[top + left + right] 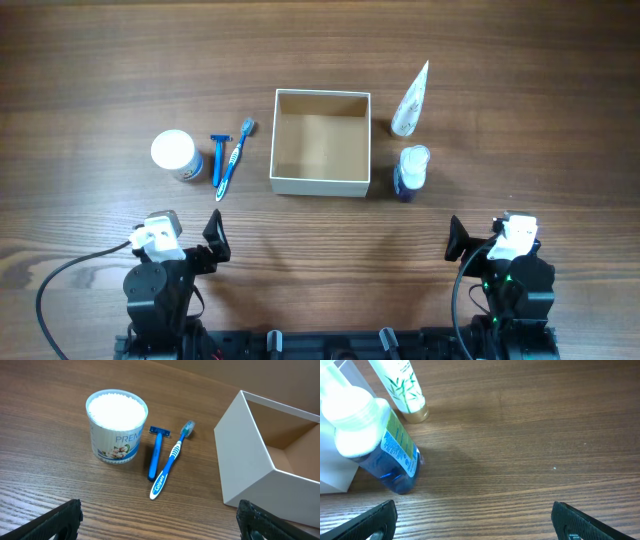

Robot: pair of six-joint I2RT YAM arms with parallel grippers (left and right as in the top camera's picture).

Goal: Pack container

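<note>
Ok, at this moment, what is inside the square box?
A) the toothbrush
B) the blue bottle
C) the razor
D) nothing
D: the container shows only bare tan cardboard inside, while the toothbrush and razor lie on the table to its left and the blue bottle stands to its right.

The brown wood-grain table [100, 60] I work at carries, at centre, a square white-walled cardboard box [321, 185]. To its left lie a round white-lidded jar [174, 153], a blue razor [217, 160] and a blue-and-white toothbrush [234, 158]. To its right lie a white tube [410, 100] and a blue white-capped bottle [410, 172].
</note>
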